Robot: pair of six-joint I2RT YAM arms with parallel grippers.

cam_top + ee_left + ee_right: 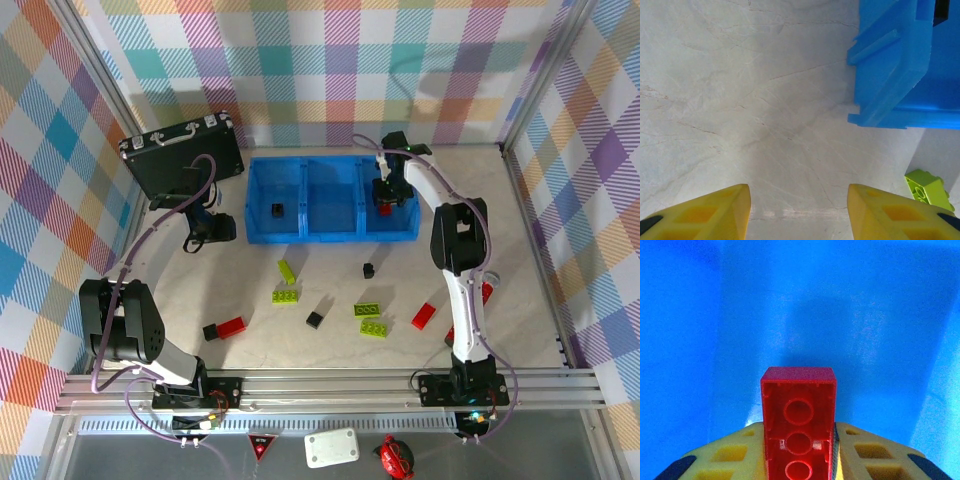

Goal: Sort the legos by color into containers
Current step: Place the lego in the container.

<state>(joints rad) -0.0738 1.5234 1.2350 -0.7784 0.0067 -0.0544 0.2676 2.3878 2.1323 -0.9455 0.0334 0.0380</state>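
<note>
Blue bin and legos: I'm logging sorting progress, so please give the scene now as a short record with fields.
bin: bright blue plastic three-compartment bin
left compartment: one small black cube
right compartment: right tool inside, shut on a red studded brick
left tool: open, empty, above bare table beside the bin's corner
loose on table: four lime-green plates, three black cubes, at least two red bricks

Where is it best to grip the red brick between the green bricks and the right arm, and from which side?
Take the red brick across its long sides at mid-length, from straight above. It lies flat, slanted and alone, so turn the jaws to match.
</note>
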